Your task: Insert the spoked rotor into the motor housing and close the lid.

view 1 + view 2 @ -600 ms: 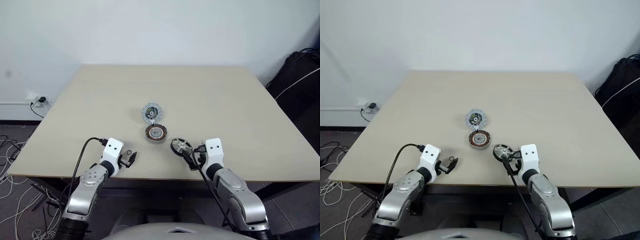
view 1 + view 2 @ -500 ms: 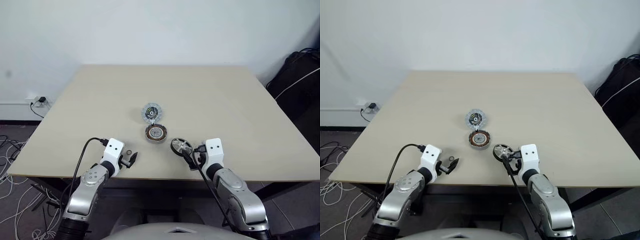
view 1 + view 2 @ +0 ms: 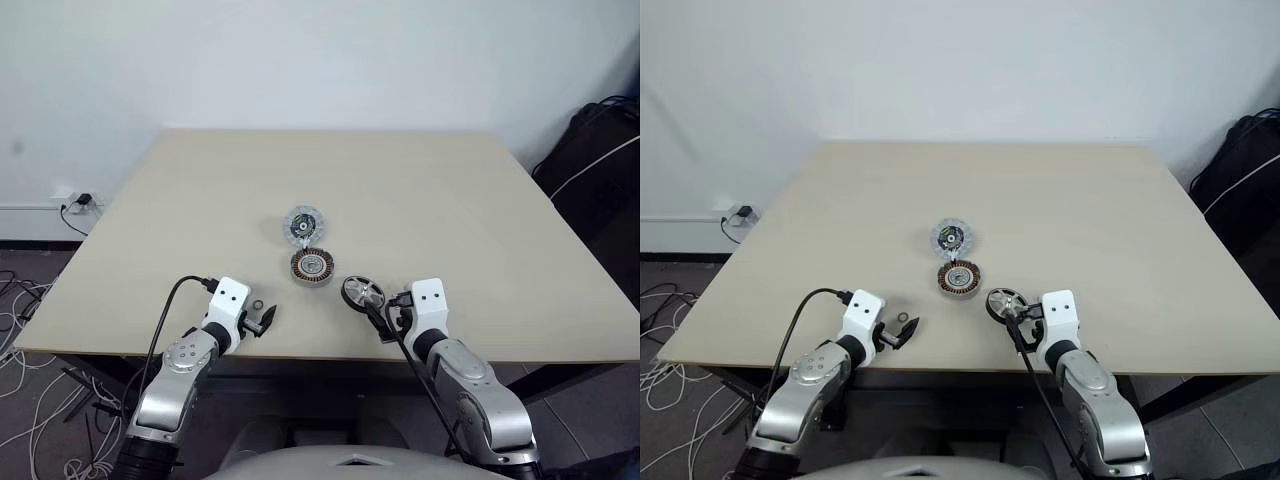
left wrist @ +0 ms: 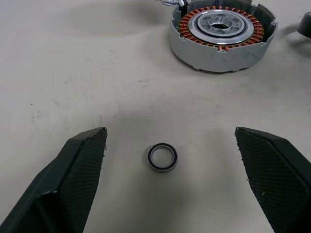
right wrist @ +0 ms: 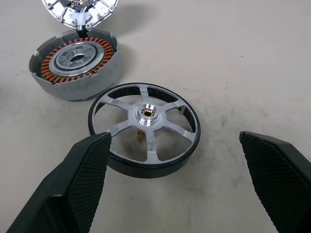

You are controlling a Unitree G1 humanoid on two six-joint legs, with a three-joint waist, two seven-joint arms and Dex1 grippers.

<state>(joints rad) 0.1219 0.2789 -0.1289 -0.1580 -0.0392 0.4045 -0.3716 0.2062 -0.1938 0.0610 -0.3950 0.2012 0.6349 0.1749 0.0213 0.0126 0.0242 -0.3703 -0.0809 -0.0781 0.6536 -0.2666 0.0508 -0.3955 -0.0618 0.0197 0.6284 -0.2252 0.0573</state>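
We see the spoked rotor (image 5: 144, 124), a black ring with silvery spokes and a brass-coloured hub, lying flat on the beige table (image 3: 450, 200) near its front edge. It sits just in front of the right gripper (image 5: 172, 189), whose two black fingers (image 5: 82, 184) stand wide apart with nothing between them; one finger overlaps the rotor's near rim in the right wrist view, though we cannot tell whether it touches.

Just beyond the rotor and slightly to the robot's left lies the motor housing (image 5: 75, 60), a low grey cup with a ring of copper-brown windings around a silvery centre, facing up and close to the rotor, though apart from it. Directly behind the housing and close against its far rim lies the lid (image 3: 301, 225), a silver-grey ribbed disc with a dark centre; we cannot tell whether the two touch.

To the robot's left, the left gripper (image 4: 170, 182) is held low over the table's front edge, its fingers (image 4: 80, 170) likewise spread wide and empty. Between and just ahead of them a small dark ring (image 4: 162, 157) with a silvery inner band lies flat on the table, apart from both fingers. The housing lies farther out along this gripper's line.

On the back wall left of the table we note a wall socket with a plug (image 3: 74, 203), and at the far right a dark bag (image 3: 600, 140).
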